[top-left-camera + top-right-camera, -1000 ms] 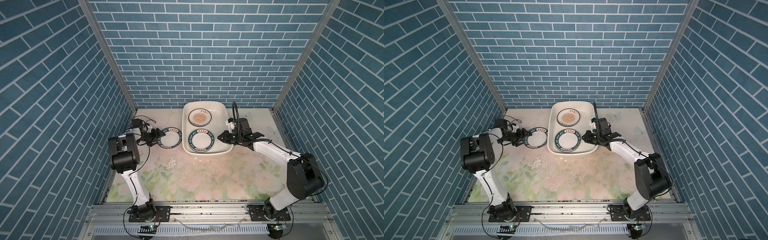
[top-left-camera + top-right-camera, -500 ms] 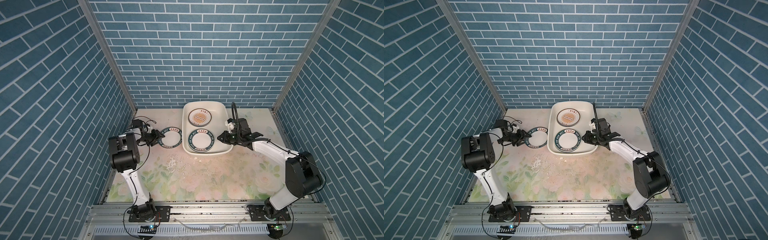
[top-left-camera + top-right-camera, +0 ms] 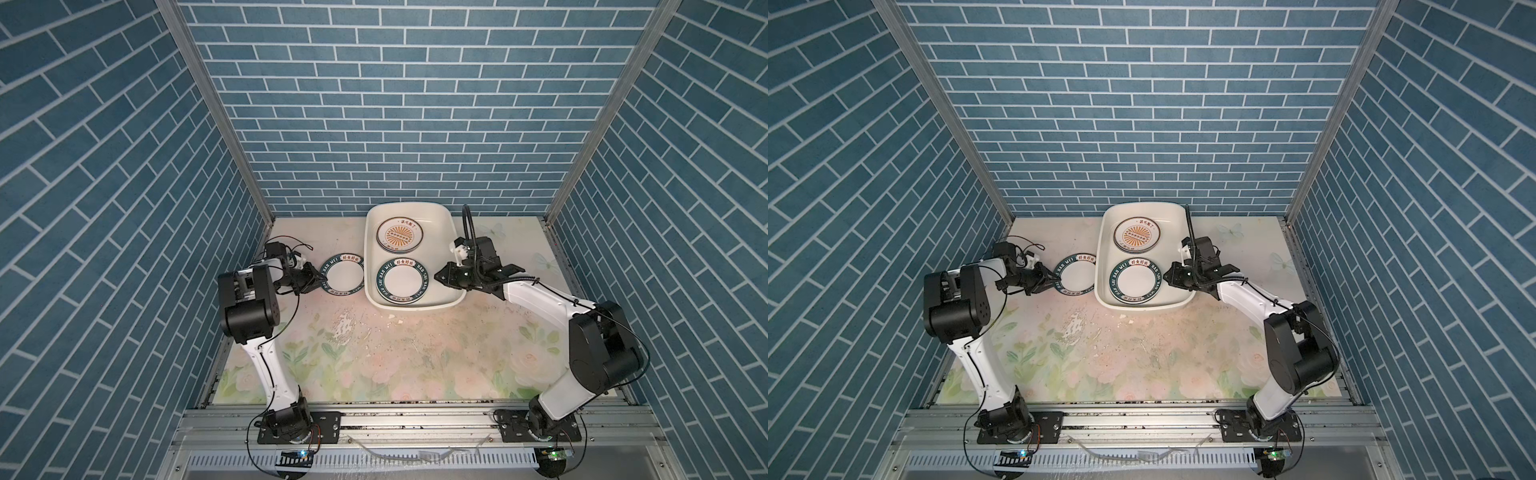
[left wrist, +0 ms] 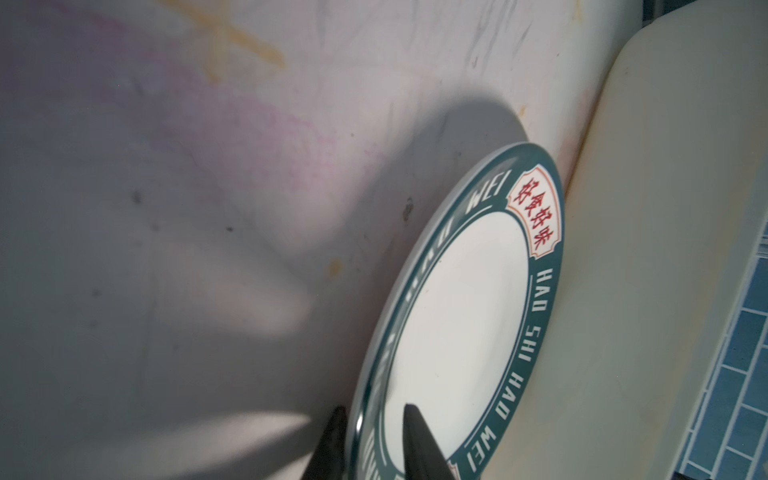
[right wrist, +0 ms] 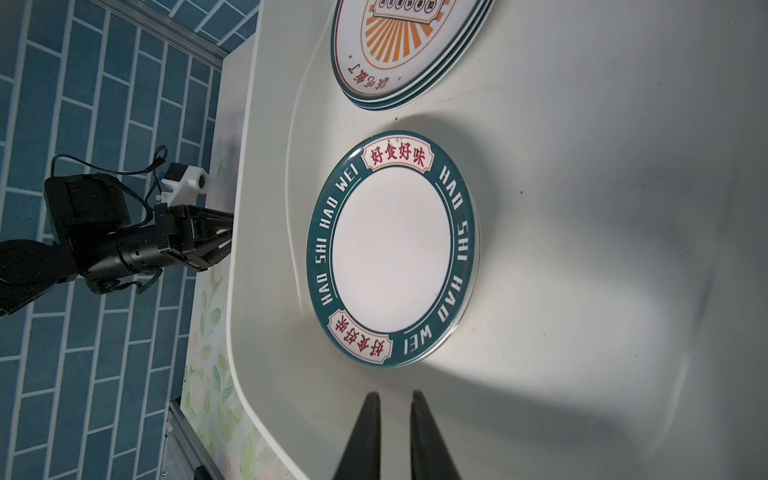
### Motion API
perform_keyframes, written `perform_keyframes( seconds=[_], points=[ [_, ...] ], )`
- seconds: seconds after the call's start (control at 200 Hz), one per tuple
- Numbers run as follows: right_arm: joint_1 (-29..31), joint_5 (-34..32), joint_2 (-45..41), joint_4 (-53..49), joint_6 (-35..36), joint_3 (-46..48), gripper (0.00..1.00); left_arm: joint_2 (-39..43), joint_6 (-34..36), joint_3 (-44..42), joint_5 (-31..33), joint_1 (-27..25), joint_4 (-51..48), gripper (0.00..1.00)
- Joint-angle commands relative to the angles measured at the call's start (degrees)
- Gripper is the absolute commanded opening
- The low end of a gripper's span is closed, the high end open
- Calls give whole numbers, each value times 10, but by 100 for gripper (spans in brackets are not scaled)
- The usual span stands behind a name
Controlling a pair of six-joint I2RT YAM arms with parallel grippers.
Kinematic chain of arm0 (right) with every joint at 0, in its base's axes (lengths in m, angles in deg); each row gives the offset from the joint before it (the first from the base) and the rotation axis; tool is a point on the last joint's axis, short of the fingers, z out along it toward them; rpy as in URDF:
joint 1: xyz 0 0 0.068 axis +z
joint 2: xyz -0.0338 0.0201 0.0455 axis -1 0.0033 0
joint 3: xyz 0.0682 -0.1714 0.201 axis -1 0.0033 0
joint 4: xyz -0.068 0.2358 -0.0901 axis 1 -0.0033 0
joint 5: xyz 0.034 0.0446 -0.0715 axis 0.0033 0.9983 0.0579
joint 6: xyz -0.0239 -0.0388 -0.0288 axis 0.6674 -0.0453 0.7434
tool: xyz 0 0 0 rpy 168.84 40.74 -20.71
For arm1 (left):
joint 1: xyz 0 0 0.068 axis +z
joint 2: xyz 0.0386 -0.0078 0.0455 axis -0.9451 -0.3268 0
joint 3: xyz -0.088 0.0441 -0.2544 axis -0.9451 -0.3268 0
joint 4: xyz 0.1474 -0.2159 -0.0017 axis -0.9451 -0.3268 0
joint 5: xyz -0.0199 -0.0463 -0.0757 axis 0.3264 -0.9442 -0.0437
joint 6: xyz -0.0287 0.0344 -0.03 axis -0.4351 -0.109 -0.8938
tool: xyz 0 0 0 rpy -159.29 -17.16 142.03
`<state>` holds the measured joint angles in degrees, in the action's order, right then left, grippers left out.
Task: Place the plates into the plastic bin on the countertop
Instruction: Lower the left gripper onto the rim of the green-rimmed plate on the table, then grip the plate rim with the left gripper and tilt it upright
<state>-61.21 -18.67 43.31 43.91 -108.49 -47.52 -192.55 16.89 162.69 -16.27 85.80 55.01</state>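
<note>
pinching the teal-rimmed plate [image 3: 344,274] by its outer edge with the left gripper [image 3: 319,280], one of the fingers [image 4: 417,440] laid over the lettered band and its partner tucked under the lip, as seen in the left wrist view. gripping at that side probably because of the plastic bin [image 3: 436,245] standing against the opposite edge and leaving no room there. resting on the countertop [image 3: 374,353], outside the tub, far edge touching or nearly touching its wall; cannot tell whether raised yet at the held side. judged to be the only plate not yet delivered.

already inside, in both top views: a stack topped by an orange sunburst plate [image 3: 400,235] at the far end, and a second stack topped by a teal lettered plate [image 3: 402,280] at the near end, sorted by pattern and so keeping both piles level.

holding nothing in the right gripper [image 3: 437,275], jaws drawn almost together, reaching in over the tub's right rim with tips just beside the teal stack, off both piles and leaving the left wall free for the incoming plate.

next, by guess: lifting high enough to clear the flared rim, then setting down on the matching teal pile. worth watching for slip from such a shallow edge pinch.
</note>
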Motion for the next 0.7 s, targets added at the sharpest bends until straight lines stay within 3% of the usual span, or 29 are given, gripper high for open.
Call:
perform_keyframes(
  seconds=[0.0,0.355,0.695],
  points=[
    [0,1,7,10,-1,-2,16,-19,5,-19,29,3,-20,20],
    [1,3,7,13,-2,-1,16,0,-13,-32,20,17,-8,1],
    [1,6,5,22,-10,3,16,58,-40,-48,16,22,6,0]
  ],
)
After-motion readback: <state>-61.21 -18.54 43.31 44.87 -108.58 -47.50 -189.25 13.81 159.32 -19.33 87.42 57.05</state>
